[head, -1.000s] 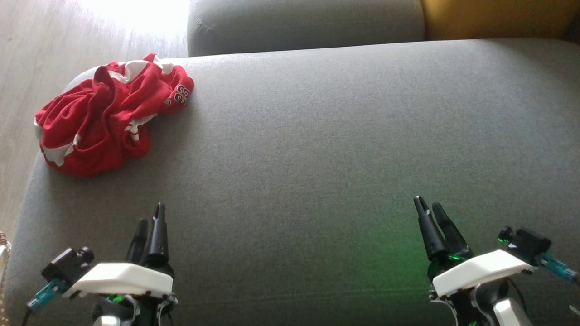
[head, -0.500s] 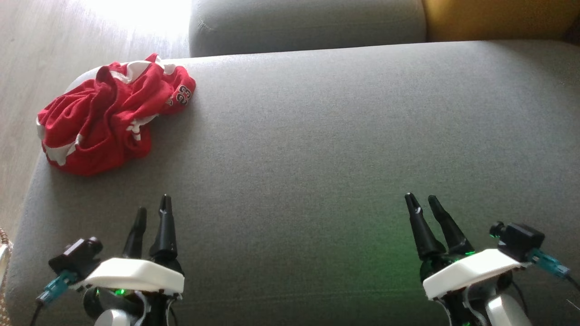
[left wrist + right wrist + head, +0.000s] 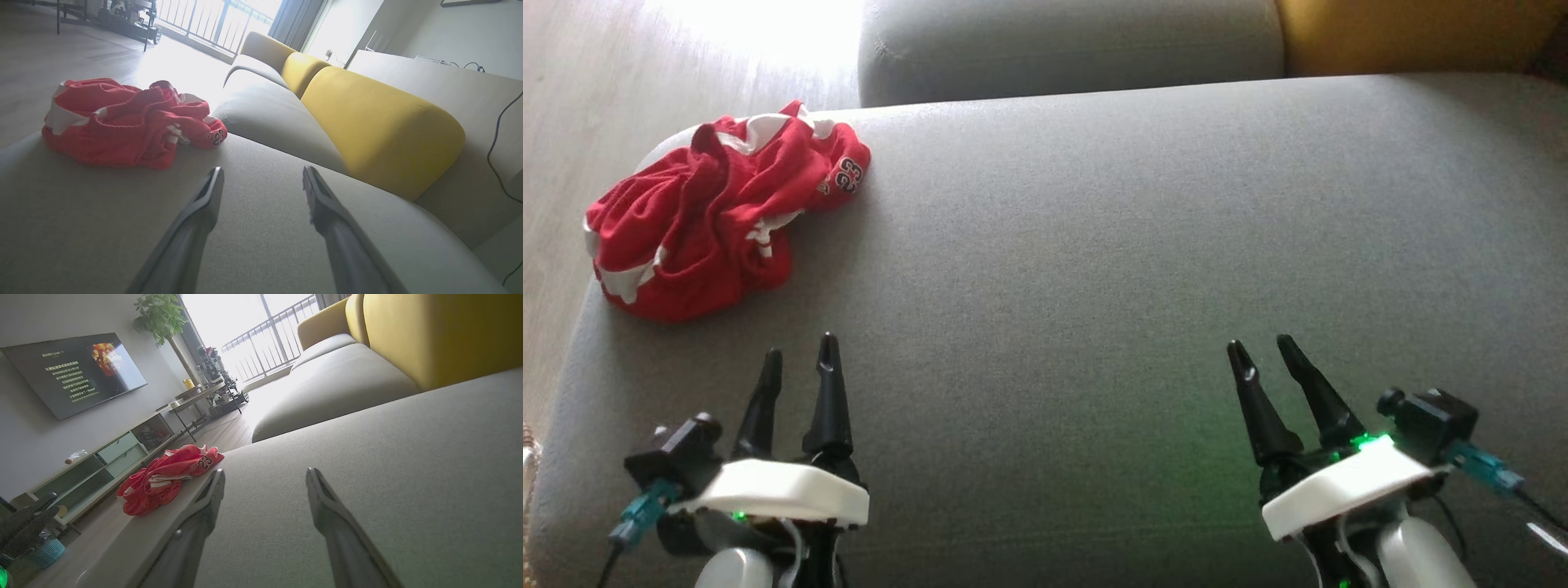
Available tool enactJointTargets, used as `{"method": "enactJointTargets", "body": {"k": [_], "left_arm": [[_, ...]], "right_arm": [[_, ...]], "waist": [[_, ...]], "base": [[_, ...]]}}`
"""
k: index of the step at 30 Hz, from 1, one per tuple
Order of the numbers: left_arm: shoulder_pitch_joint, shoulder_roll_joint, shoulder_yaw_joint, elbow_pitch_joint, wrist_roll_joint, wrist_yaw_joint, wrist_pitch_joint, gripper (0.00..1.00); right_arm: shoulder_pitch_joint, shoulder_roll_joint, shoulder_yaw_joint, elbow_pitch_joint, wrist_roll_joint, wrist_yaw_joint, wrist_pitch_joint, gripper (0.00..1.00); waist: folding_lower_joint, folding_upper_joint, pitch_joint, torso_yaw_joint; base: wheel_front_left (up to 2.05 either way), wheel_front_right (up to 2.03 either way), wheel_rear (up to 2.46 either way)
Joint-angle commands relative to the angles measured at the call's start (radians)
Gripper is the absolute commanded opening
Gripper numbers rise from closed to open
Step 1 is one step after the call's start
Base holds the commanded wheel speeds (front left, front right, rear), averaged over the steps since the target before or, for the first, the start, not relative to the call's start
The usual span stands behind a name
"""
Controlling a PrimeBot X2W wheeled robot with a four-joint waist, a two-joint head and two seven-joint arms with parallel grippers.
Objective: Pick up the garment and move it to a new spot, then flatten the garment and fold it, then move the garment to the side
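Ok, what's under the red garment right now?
The red garment lies crumpled on the grey cushion, at its far left corner. Nothing pokes out from beneath. The fabric covers that patch, so anything tucked under its folds can't be seen.

The garment (image 3: 711,220) at the far left is bright red, banded with white, and carries a black 23 on one fold. The sofa seat (image 3: 1111,245) beneath it is a plain mid-grey with a fine weave. The backrest (image 3: 1413,33) at the far right is mustard yellow. The floor (image 3: 572,98) on the left is pale wood, bleached by glare. The left gripper (image 3: 800,347) and right gripper (image 3: 1262,343) have black fingers on white housings. Small green lights glow on both, and the grey fabric beside the right one is tinted green.
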Motion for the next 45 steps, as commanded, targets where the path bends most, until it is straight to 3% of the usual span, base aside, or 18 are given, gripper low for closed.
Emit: {"method": "enactJointTargets", "body": {"k": [1,17,31,45], "left_arm": [[-0.051,0.015,0.016,-0.048,0.043,0.008,-0.017,1.0],[-0.051,0.018,-0.007,-0.082,0.274,0.052,-0.067,1.0],[-0.02,0.02,0.009,-0.059,0.405,0.076,-0.105,1.0],[0.025,0.018,0.046,-0.096,0.439,0.119,-0.114,1.0]], "right_arm": [[-0.063,-0.01,0.027,-0.048,-0.04,0.0,-0.019,1.0],[-0.078,-0.012,0.065,-0.109,-0.259,0.0,-0.07,1.0],[-0.071,-0.013,0.11,-0.151,-0.429,0.0,-0.108,1.0],[-0.038,-0.013,0.093,-0.158,-0.464,0.0,-0.117,1.0]], "waist": [[0.0,0.0,0.001,-0.002],[0.0,0.0,0.006,-0.01],[0.0,0.0,-0.01,-0.002],[0.0,0.0,-0.034,0.1]], "base": [[0.0,0.0,0.0],[0.0,0.0,0.0],[0.0,0.0,0.0],[0.0,0.0,0.0]]}}
